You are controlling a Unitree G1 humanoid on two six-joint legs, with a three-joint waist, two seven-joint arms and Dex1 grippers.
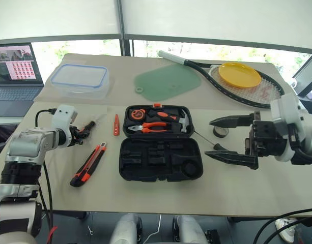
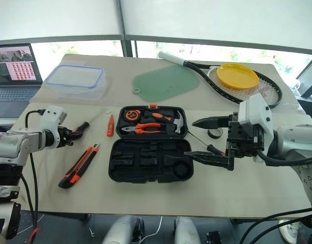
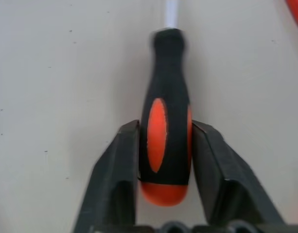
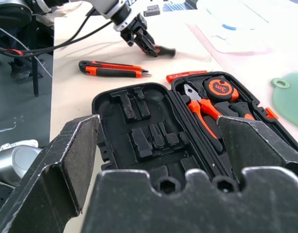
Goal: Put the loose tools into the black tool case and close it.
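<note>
Screwdriver (image 3: pixel 166 126) handle pinched between left gripper (image 3: pixel 164 160) fingers on table, left of open case (image 1: pixel 161 145). Right gripper (image 1: pixel 232 140) spread wide, empty, held right of case. Risk judged: handle gripped near butt; tilt or slip possible when lifted.

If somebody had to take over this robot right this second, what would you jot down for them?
Left tool: fingers against a screwdriver handle lying on the table, not lifted.
Right tool: open, empty, hanging right of the open black tool case.
On the table: utility knife and orange tester pen left of the case; second screwdriver right of it.
Already in the case: tape measure, pliers and hammer.
Left: all four tools, then shut the case.
</note>
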